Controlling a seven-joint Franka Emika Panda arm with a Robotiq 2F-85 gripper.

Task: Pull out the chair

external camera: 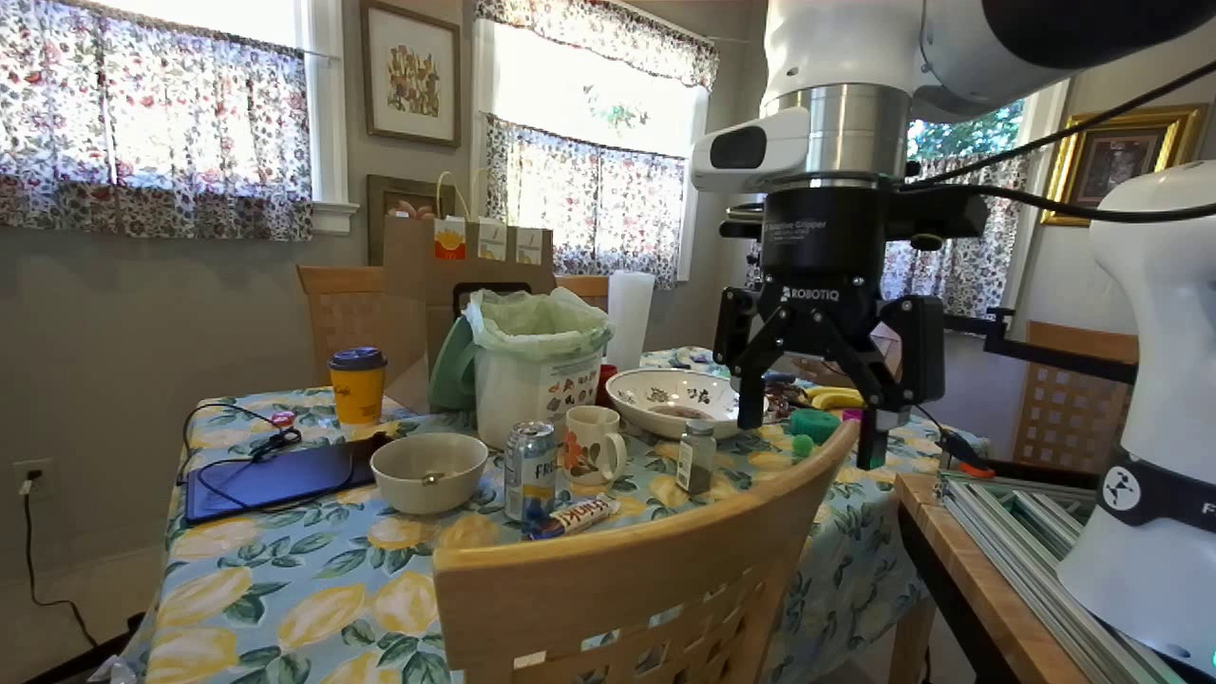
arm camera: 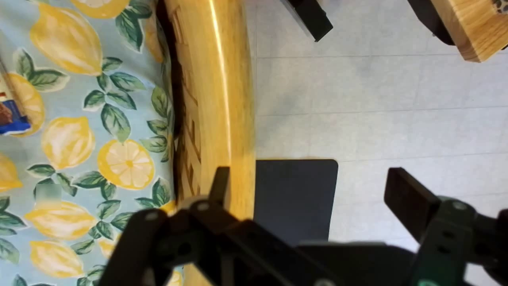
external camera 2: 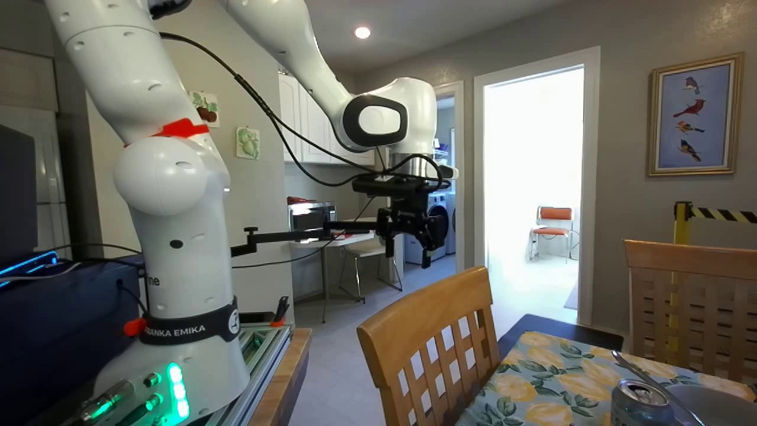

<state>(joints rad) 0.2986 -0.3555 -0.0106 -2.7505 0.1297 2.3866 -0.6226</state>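
The chair is light tan wood with a curved top rail and a slotted, lattice-like back. It stands at the table's edge in both exterior views (external camera: 617, 579) (external camera 2: 429, 313). In the wrist view its rail (arm camera: 230, 99) runs top to bottom, left of centre. My gripper (external camera: 811, 427) is open and empty, pointing down near the rail's far end. It also hangs near rail height in an exterior view (external camera 2: 408, 253). In the wrist view, one finger of the gripper (arm camera: 309, 174) overlaps the rail and the other is over the floor. I cannot tell whether a finger touches the rail.
The table with lemon cloth (external camera: 228, 608) holds a bowl (external camera: 429, 475), can (external camera: 530, 470), mug (external camera: 591, 446), jar (external camera: 696, 458) and bin (external camera: 522, 389). Other wooden chairs stand around (external camera: 1078, 389) (external camera 2: 692, 290). The robot's wooden stand (external camera: 988, 589) is beside the chair. A dark flat panel (arm camera: 295, 198) shows below.
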